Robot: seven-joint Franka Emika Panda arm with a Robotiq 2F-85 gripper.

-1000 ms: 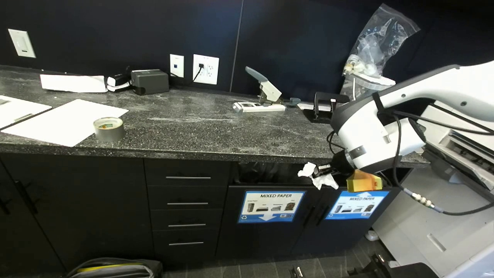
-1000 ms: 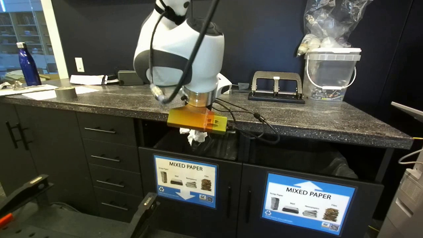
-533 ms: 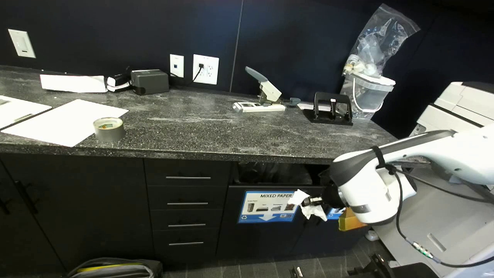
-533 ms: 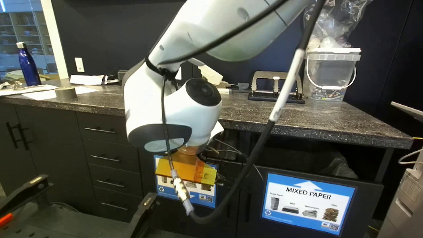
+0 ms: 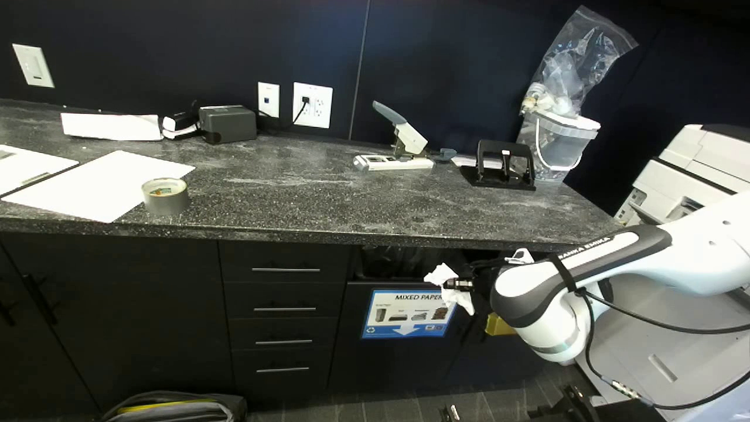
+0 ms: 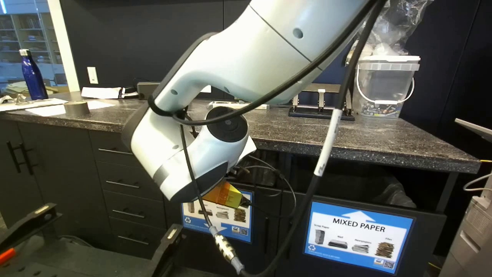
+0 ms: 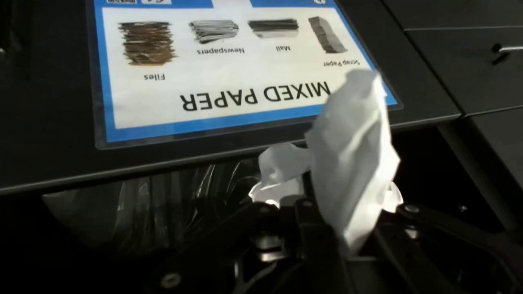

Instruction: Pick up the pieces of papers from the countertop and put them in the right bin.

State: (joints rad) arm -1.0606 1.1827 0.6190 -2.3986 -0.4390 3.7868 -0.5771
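I'm pinching a crumpled piece of paper (image 7: 353, 159) in my claw (image 5: 456, 284), jaws pressing tight together on it, white ends poking out both sides. In the wrist view it's sitting right of centre, overlapping the lower right of the upside-down sign (image 7: 220, 73). In an exterior view I'm hanging lower right of centre, below the countertop (image 5: 328, 199) edge, near the left-hand bin (image 5: 354, 302); can't tell whether I'm over its mouth or in front. Step in hand, I'm guessing: between picking and placing, scrap waiting to be dropped. Next move is calling for lining up over the left-hand bin, lower right of the frame, then letting go; I'm taking "right" as the proper one, both bins showing the same MIXED PAPER sign. Crumpled white bits (image 6: 7, 99) are lying at far left, maybe more scraps, too small to tell.
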